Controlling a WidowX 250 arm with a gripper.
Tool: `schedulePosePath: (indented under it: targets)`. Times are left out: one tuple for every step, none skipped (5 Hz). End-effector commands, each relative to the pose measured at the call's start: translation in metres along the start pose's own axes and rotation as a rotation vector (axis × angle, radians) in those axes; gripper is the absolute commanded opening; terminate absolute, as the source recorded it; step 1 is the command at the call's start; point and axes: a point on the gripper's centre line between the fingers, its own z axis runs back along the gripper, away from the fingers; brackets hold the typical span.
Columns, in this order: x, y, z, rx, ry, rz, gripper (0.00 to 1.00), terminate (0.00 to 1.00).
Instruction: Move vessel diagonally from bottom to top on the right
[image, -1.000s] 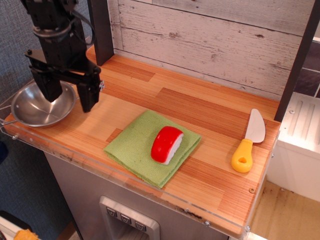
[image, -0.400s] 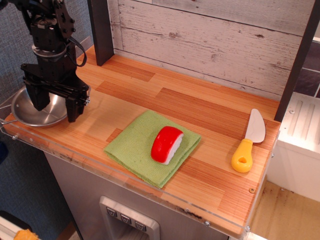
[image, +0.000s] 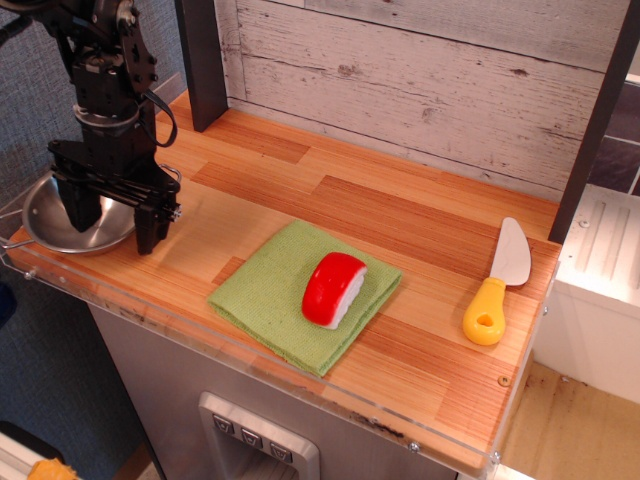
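Note:
The vessel (image: 55, 222) is a small shiny steel bowl with thin wire loop handles. It sits at the left front corner of the wooden counter (image: 400, 230). My black gripper (image: 113, 228) hangs over the bowl's right rim with its jaws open. One finger (image: 84, 212) is inside the bowl and the other finger (image: 150, 228) is outside it, low near the counter. The gripper hides part of the rim between them.
A folded green cloth (image: 275, 295) lies at the front middle with a red and white sushi piece (image: 333, 288) on it. A toy knife with a yellow handle (image: 497, 283) lies at the right. A dark post (image: 203, 62) stands behind the gripper.
The gripper has moved left and down, from above the bowl's right side to straddling its right rim. The bowl has not moved.

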Motion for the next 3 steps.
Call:
schedulePosePath:
  targets:
    - [-0.001, 0.002, 0.005, -0.013, -0.046, 0.029, 0.0, 0.0]
    - [-0.003, -0.001, 0.011, -0.022, -0.058, 0.021, 0.0, 0.0]
    - [-0.006, -0.005, 0.016, -0.036, -0.07, 0.011, 0.0, 0.0]
